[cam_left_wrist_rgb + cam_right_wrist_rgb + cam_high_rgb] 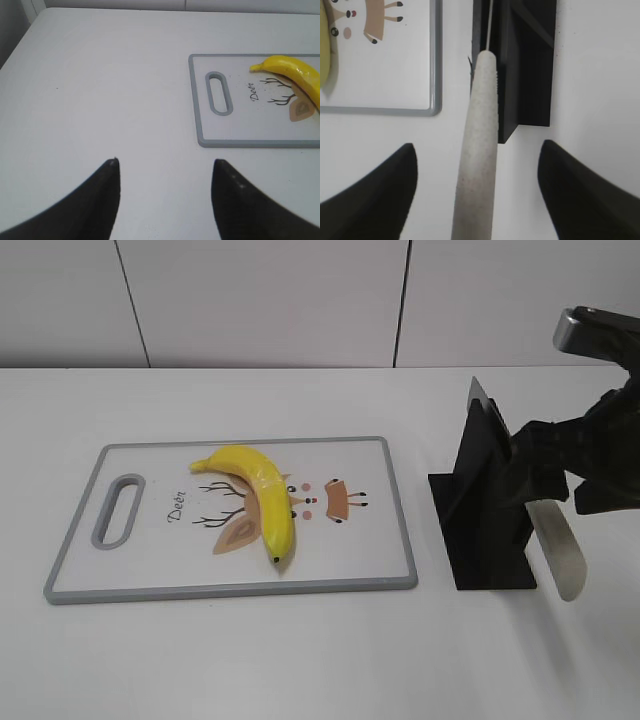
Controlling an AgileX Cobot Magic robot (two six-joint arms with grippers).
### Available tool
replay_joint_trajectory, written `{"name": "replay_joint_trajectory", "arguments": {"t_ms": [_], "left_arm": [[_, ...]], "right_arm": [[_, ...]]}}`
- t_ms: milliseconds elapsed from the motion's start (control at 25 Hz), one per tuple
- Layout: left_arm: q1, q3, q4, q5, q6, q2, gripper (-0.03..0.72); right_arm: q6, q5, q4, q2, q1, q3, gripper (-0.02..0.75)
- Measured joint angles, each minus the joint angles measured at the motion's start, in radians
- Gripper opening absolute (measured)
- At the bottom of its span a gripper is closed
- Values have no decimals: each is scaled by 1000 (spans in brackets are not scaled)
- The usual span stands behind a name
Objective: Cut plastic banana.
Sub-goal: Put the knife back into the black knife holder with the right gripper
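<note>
The plastic banana (pixel 262 497) lay on the cutting board (pixel 390 502), curving from near the board's middle toward its near edge, dark tip pointing at that edge, over the printed deer picture. It looked whole, so by my reading no cut had been made.

To the right of the board stood a black knife stand (pixel 484 510) on the tabletop (pixel 300 660), apart from the board's right edge. The knife (pixel 556 550) sat at the stand's far side from the board, its pale handle hanging down beside the stand. The right wrist view showed the speckled handle (pixel 479 150) running up the middle between the two fingers of the right pincer (pixel 477 190), which stood wide apart and touched nothing. The left pincer (pixel 165 195) hovered over bare tabletop left of the board's handle slot, its fingers likewise apart and empty.

The step in hand seemed to be letting go of the knife, set back on the stand. The risks, as I judged them: closing off-centre on the rounded handle could let it twist or slip, leaving the blade skewed for the cut; pulling it away at an angle might drag or tip the light stand toward the board. In any later cut, the glossy banana, unheld, could roll or skid under the blade unless the left pincer steadied it.
</note>
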Motion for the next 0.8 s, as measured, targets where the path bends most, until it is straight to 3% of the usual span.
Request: {"name": "replay_joint_trajectory", "arguments": {"t_ms": [160,400,800], "left_arm": [[0,0,0,0,0,0,542],[0,0,1,0,0,0,523],[0,0,2,0,0,0,521]], "right_arm": [[-17,2,5,0,0,-2,644],[-72,16,10,-40,0,-51,645],[-303,145,18,-316,0,-117,641]]}}
